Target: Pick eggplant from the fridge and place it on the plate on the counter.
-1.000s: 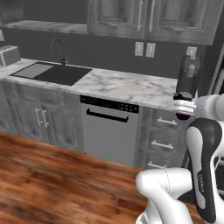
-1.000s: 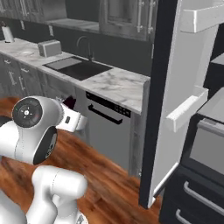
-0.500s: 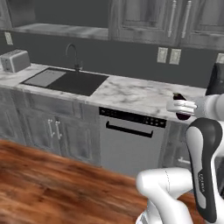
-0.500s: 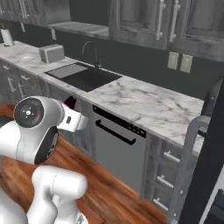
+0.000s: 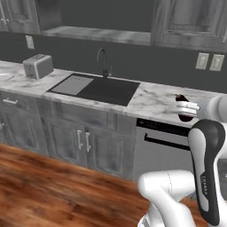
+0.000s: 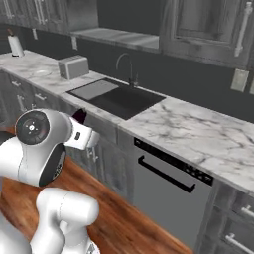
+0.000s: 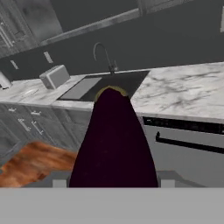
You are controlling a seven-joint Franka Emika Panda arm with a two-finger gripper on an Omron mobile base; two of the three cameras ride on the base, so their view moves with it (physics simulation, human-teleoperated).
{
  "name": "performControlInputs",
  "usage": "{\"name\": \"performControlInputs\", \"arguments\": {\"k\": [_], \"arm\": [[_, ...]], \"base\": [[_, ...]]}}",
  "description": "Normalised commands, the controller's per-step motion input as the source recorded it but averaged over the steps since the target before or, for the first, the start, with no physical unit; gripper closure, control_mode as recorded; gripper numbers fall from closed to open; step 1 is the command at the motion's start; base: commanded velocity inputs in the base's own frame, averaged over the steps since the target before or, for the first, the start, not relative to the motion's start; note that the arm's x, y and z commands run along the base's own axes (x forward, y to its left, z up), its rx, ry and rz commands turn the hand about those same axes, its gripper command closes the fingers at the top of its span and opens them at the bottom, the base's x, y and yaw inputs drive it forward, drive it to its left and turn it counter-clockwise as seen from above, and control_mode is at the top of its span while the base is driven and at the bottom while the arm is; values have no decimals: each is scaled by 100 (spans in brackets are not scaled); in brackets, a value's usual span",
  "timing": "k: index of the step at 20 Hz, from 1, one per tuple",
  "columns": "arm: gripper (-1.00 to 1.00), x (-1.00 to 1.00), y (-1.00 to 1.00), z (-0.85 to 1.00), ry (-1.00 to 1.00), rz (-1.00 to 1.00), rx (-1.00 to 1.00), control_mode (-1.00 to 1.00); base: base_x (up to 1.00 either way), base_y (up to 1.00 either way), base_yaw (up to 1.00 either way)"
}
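1. While the claw [image 5: 185,110] stays clenched on the eggplant [image 7: 114,140], carry it level above the counter [image 5: 153,98].
2. Head left past the toaster [image 5: 38,66] toward the plate [image 6: 42,72] before lowering.

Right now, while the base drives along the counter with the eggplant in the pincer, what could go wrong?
1. The eggplant sticks far out past the pincer, so it could slip out during the drive.
2. The pincer travels at about counter height, so the eggplant might bump the marble edge.
3. The plate lies beyond the toaster and the sink, so the placing reach could clip the toaster.
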Motion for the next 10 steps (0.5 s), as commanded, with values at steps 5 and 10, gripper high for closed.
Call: {"name": "performControlInputs", "arguments": {"k": [5,10], "arm": [[100,0,0,0,0,0,0,100],[100,0,0,0,0,0,0,100]], "base": [[71,64,0],[74,62,0]]}}
